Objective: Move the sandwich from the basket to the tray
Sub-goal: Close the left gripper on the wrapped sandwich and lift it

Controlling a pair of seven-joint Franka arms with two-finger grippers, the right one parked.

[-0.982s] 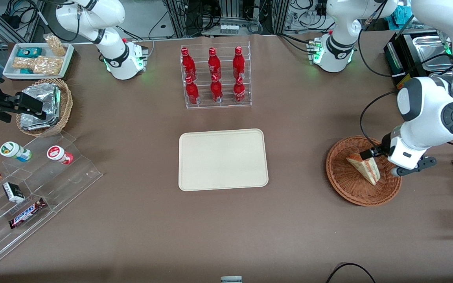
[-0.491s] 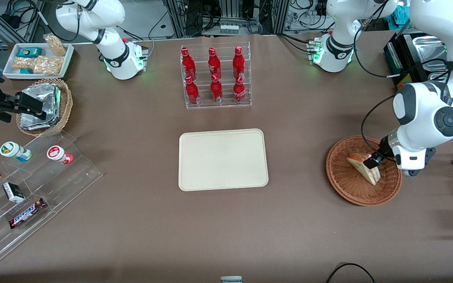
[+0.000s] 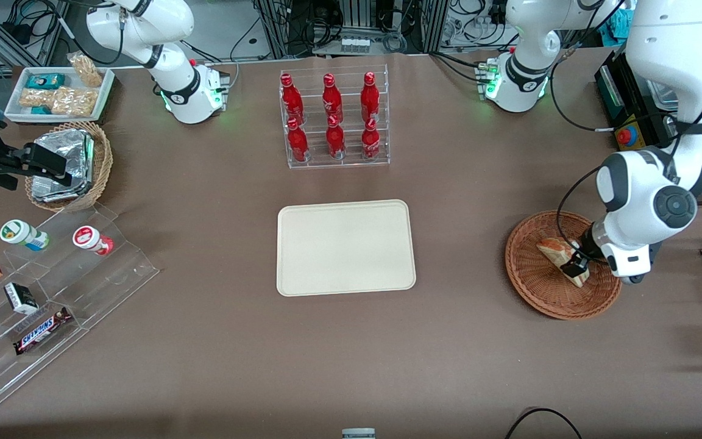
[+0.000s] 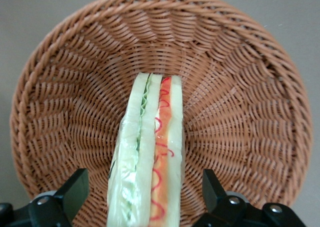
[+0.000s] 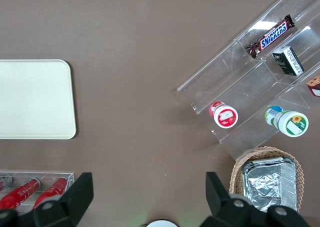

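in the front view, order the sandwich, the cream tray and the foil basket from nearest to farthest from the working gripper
The gripper hangs open over the basket.
1. Sandwich, between its fingers, in that basket.
2. Tray, mid-table.
3. Foil basket, toward the parked arm's end.

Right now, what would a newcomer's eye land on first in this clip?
Probably the open gripper over the basket, its fingers apart on either side of the sandwich, not pressing it. Next, the bare tray mid-table. Then the rack of red bottles, farther from the front camera than the tray.
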